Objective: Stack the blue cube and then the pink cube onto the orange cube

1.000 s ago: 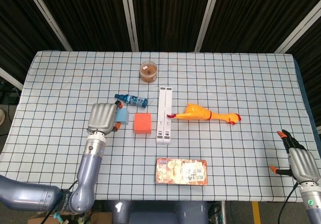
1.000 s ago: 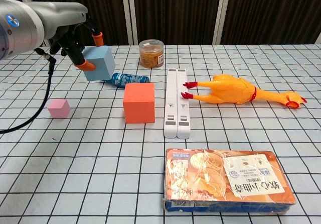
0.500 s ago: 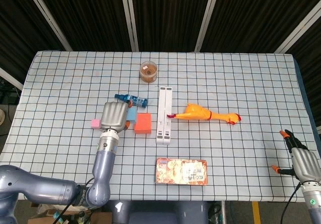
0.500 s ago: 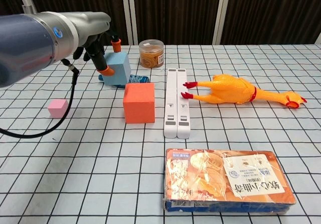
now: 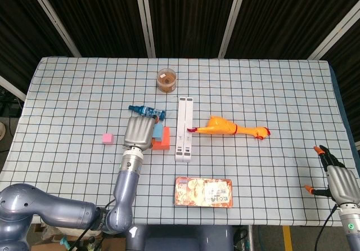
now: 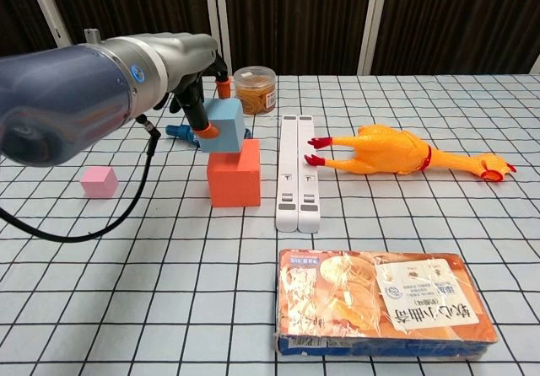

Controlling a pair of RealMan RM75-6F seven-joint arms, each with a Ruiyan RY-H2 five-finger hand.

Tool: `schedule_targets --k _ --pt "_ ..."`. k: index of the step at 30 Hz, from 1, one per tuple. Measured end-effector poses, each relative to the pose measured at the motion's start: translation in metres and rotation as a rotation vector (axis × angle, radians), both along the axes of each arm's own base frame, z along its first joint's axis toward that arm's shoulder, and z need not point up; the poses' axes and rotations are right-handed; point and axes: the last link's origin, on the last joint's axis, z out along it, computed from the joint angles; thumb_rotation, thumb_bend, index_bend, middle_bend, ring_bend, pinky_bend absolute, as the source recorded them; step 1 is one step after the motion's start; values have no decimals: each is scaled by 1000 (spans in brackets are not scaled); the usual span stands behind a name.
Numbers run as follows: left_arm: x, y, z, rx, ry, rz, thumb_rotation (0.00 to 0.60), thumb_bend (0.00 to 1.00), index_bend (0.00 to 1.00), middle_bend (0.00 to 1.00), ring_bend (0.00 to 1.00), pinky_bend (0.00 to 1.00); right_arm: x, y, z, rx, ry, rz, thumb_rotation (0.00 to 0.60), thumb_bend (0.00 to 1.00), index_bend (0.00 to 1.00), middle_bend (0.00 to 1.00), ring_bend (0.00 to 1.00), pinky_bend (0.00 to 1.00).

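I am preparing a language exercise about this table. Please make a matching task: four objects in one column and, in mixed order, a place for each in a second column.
Column 1:
1. blue cube
2. pink cube
3. rubber chicken
4. snack box

Column 2:
a. alone, left of the orange cube
b. at the near table edge
c. held by the left hand above the orange cube
d. right of the white bar

Pairs: 1-c, 2-a, 3-d, 4-b
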Motion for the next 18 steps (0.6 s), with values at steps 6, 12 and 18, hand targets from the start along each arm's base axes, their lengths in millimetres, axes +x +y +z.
schedule_targets --k 6,12,18 --pt "0 -1 -5 11 18 9 600 356 431 919 725 728 0 0 0 1 -4 3 600 41 64 46 145 253" --pt "-1 1 -9 39 37 20 600 357 428 919 725 728 -1 0 0 0 -7 0 600 41 64 46 145 253" --pt "0 1 -16 47 46 31 600 357 427 919 725 728 -1 0 0 0 -8 0 600 41 64 46 145 253"
